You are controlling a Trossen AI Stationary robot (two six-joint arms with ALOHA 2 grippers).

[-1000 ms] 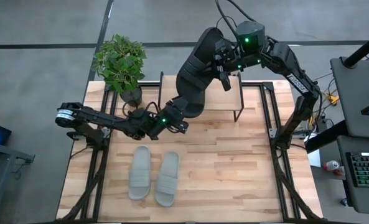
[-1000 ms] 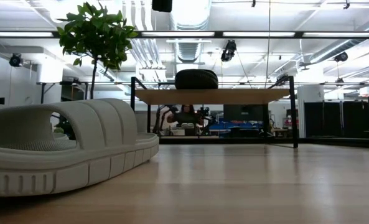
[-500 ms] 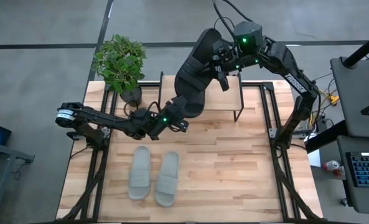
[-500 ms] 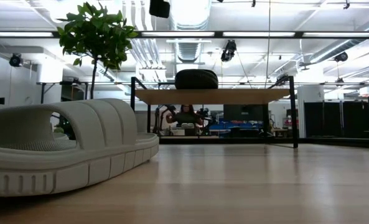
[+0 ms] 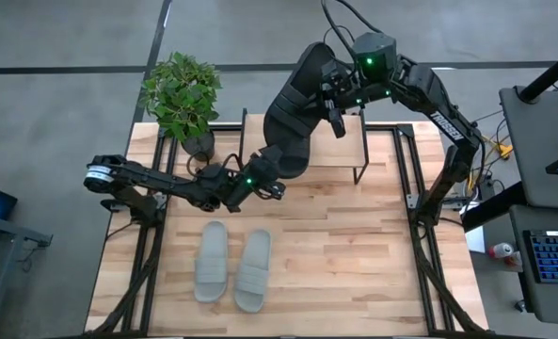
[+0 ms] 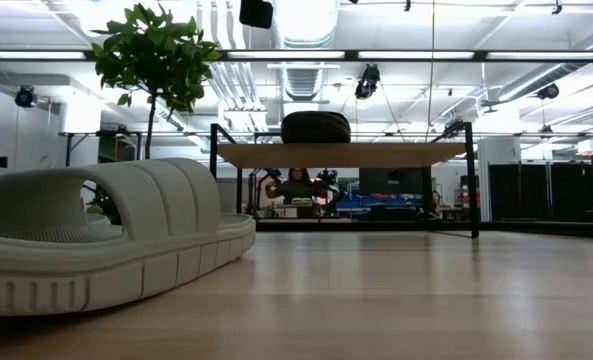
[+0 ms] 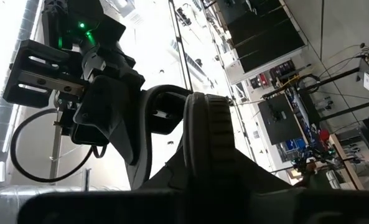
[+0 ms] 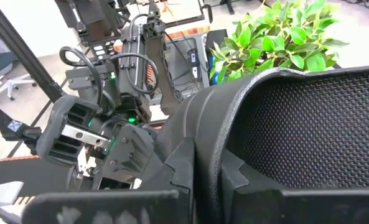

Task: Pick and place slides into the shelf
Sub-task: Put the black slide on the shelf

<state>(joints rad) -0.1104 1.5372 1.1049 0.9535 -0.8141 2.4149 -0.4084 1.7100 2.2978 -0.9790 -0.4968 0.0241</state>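
Observation:
One black slide (image 5: 297, 104) hangs in the air above the shelf (image 5: 354, 151), between my two grippers. My left gripper (image 5: 279, 181) is shut on its near, lower end. My right gripper (image 5: 336, 102) is shut on its far, upper end. A second black slide (image 6: 316, 127) lies on the shelf's plank top (image 6: 396, 155). Two pale slides (image 5: 213, 262) (image 5: 253, 270) lie side by side, soles down, on the table near its front edge. One of them (image 6: 106, 240) fills the left of the low view. My left gripper pinches the black slide's near end by its edge (image 7: 203, 143), which stands between the two fingers. It comes from the table's left, pointing slightly upward. The slide is lifted clear and slopes up toward the other gripper. My right gripper holds the far end of the same slide at its rim (image 8: 209, 149), beside the textured footbed (image 8: 308, 124). It comes from the table's right and far side, slanting down. Its own fingers hide the exact contact. That end is the higher one.
A potted plant (image 5: 180, 94) stands at the table's far left corner, beside the shelf. The wooden table top (image 5: 354, 245) lies bare to the right of the pale slides. Desks and a keyboard show beyond the table's right edge.
My left gripper has shut on the black slide's near end. Both arms have stayed in place, and the slide still hangs between them over the shelf.

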